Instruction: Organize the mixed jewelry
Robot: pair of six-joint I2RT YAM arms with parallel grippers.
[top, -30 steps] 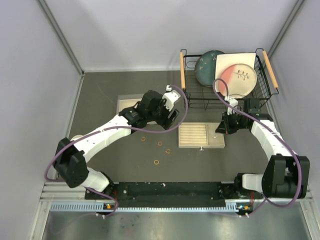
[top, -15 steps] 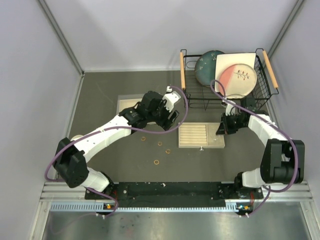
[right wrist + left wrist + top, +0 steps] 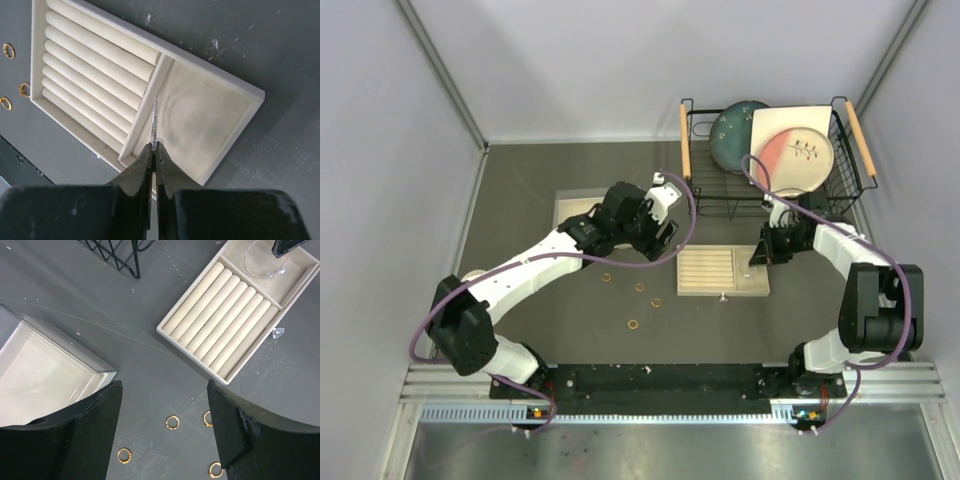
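Right gripper (image 3: 154,146), clamped on the silver bracelet (image 3: 154,117), has been nudged inward over the jewelry tray (image 3: 205,115), so drop-off looks close; left gripper (image 3: 165,395) is held spread above gold rings (image 3: 172,422).

**Right arm folds in, gripper edges left**
There it goes: the right arm's black elbow joint (image 3: 876,312) has shifted a little up the picture, still well behind the right gripper (image 3: 761,256), and the white forearm (image 3: 840,250) now lies flatter across the top view. The gripper itself has edged a touch left, further over the edge of the beige slotted jewelry tray (image 3: 752,291) just below its tips.
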